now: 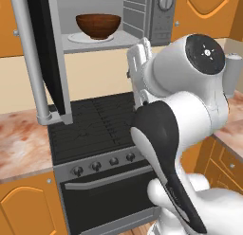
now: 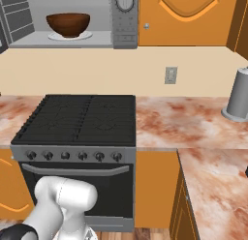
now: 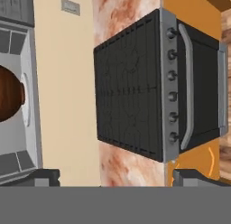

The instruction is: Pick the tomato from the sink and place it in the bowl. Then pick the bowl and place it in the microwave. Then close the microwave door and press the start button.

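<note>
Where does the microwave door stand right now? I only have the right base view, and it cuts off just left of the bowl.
Observer: In the left base view the microwave door is swung open, nearly edge-on to the camera, with its bar handle on the near side.
Operator: Is the gripper holding anything?
Observer: No. In the hand view the gripper is open, its fingertips wide apart with nothing between them.
Operator: What is it facing?
Observer: The hand view is rolled sideways and looks at the stove, with the bowl inside the microwave at its left edge.
</note>
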### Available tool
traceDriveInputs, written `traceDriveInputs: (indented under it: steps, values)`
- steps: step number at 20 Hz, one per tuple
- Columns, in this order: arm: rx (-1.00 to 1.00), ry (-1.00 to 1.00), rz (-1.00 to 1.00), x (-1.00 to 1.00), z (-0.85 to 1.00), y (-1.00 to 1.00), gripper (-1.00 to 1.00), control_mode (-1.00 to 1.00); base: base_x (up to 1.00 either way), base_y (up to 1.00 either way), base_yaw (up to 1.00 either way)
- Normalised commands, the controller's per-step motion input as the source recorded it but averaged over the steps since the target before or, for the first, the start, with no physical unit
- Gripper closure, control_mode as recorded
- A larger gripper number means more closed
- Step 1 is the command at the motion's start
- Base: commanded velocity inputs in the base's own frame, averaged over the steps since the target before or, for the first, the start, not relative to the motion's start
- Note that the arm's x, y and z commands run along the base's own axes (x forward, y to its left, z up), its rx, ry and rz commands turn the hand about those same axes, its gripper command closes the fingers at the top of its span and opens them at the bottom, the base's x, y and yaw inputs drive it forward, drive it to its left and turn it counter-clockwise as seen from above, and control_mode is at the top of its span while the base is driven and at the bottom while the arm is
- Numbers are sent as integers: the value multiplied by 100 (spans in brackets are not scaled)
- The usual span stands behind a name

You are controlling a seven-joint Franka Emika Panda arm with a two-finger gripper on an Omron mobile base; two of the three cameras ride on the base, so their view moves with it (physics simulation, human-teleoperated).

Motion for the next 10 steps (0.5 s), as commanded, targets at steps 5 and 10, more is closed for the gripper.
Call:
traceDriveInputs:
  steps: [5, 10]
  values:
    - [0, -7, 0, -100, 0, 15, -100, -100, 0, 0, 0]
    - [0, -13, 0, -100, 0, 21, -100, -100, 0, 0, 0]
